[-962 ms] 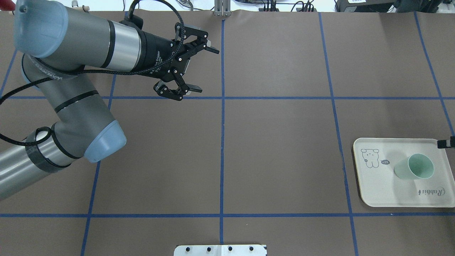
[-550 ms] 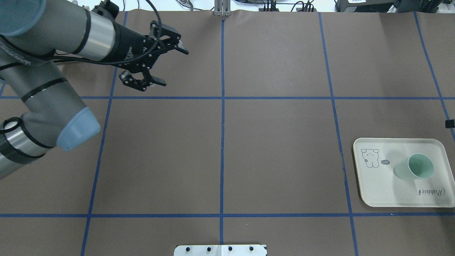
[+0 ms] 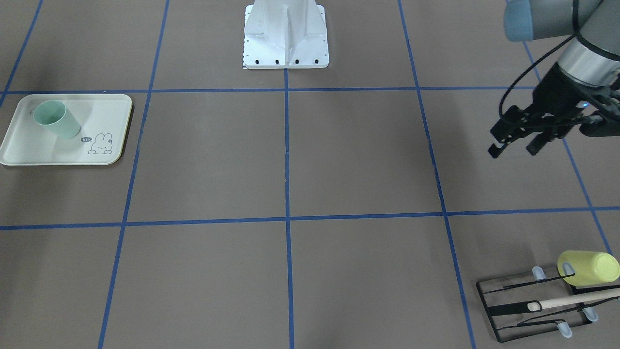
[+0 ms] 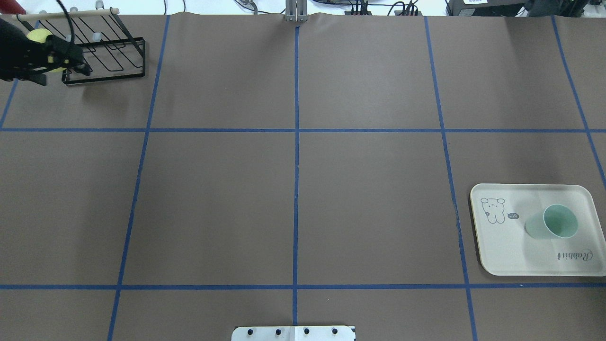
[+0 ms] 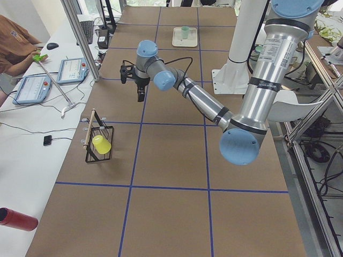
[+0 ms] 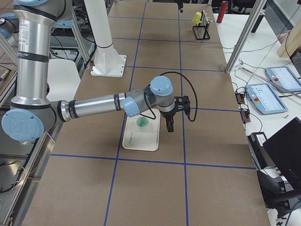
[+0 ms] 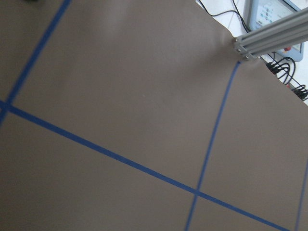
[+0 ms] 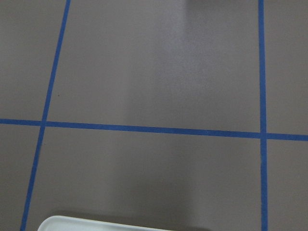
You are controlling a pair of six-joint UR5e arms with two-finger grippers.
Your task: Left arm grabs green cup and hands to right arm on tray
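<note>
The green cup point(image 4: 551, 225) stands upright on the tray point(image 4: 502, 251), long axis vertical, mouth up. My left jaws gape empty; my right jaws do too.

Only legible txt I get: "Rabbit" script point(image 4: 574, 255) on tray point(image 4: 506, 255), tiny "hi" bubble point(image 3: 86, 139) by bunny point(image 3: 100, 144). Rest too blurry.

Green cup point(image 4: 551, 225) — smooth matt plastic; tray point(image 4: 502, 251) matt; table point(image 4: 369, 189) brown paper.

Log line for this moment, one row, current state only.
green cup: upright on tray | left gripper: open, empty | right gripper: near tray, open, empty
</note>
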